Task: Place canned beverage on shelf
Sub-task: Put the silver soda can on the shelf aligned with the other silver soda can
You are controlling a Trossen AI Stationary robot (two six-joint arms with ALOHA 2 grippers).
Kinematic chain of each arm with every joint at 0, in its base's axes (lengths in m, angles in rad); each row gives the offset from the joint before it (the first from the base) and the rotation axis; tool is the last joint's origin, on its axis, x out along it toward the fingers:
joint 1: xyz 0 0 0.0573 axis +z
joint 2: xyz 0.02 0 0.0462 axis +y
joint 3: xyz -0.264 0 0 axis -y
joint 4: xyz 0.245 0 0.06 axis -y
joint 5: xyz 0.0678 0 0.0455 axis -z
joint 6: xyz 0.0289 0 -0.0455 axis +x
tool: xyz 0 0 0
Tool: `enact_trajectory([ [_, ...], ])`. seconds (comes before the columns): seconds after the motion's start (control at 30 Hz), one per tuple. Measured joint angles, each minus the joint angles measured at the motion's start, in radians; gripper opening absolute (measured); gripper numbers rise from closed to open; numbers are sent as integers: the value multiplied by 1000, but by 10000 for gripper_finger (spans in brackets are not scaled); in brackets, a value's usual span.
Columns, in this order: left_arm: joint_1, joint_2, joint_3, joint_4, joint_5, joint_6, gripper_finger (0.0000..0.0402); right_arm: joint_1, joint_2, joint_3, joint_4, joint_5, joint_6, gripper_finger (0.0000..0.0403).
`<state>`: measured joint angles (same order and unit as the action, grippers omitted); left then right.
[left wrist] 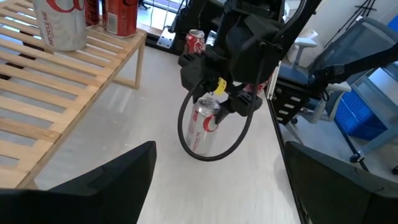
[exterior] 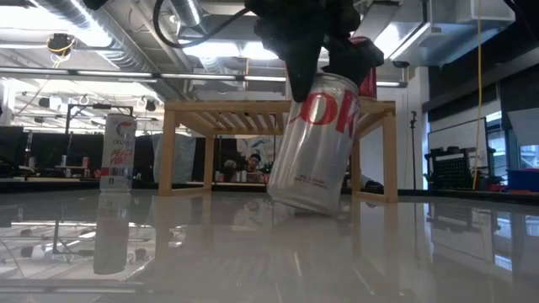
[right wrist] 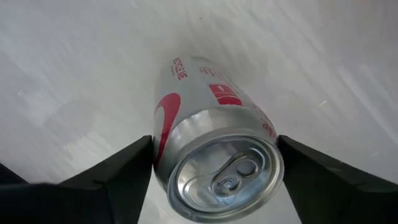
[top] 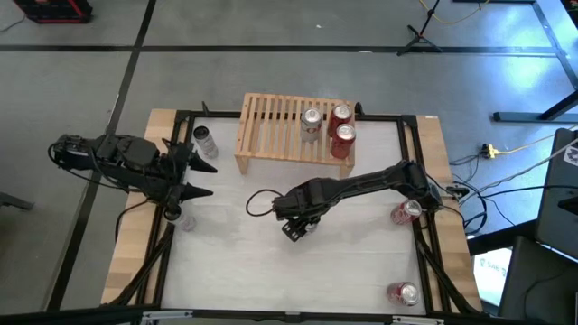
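A silver can with red lettering [exterior: 316, 143] is tilted in my right gripper [top: 298, 224] at the table's middle, in front of the shelf. The light-wood slatted shelf [top: 271, 135] stands at the far middle on its four legs. On its right part stand one silver can [top: 311, 123] and two red cans [top: 341, 128]. My left gripper [top: 200, 178] is open and empty at the table's left, pointing toward the held can [left wrist: 202, 127]. My right gripper pinches the silver can's side wall just below its top rim [right wrist: 186, 146], with one finger [right wrist: 118, 180] on each side. The fingers come from above, almost straight down. The can tilts with its bottom toward the table; I cannot tell whether its lower edge [exterior: 307, 204] touches the table.
A pale can [top: 206, 142] stands on the table left of the shelf. Two red cans stand at the right edge [top: 406, 212] [top: 404, 293]. Another small can [top: 185, 219] is under the left arm. A black frame [top: 420, 181] borders the white table.
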<state>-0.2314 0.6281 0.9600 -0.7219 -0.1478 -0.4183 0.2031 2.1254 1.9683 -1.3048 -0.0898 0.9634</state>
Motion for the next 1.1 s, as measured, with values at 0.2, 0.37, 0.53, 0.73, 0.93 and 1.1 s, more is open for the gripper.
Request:
enact_trajectory([
  [0.2,0,19,0,0,0,9,348,0,-2,-1,0,0,6,342],
  [0.37,0,43,-1,-2,11,10,348,0,-5,5,0,-1,8,345],
  [0.53,0,46,-1,-3,28,10,348,-1,-5,5,27,0,8,346],
  [0.73,0,46,-1,-3,31,10,348,0,-6,5,38,13,8,346],
  [0.93,0,46,-1,-3,31,16,348,-1,-7,51,31,18,9,347],
  [1.1,0,46,-1,-3,31,37,348,25,-7,177,-18,26,14,347],
])
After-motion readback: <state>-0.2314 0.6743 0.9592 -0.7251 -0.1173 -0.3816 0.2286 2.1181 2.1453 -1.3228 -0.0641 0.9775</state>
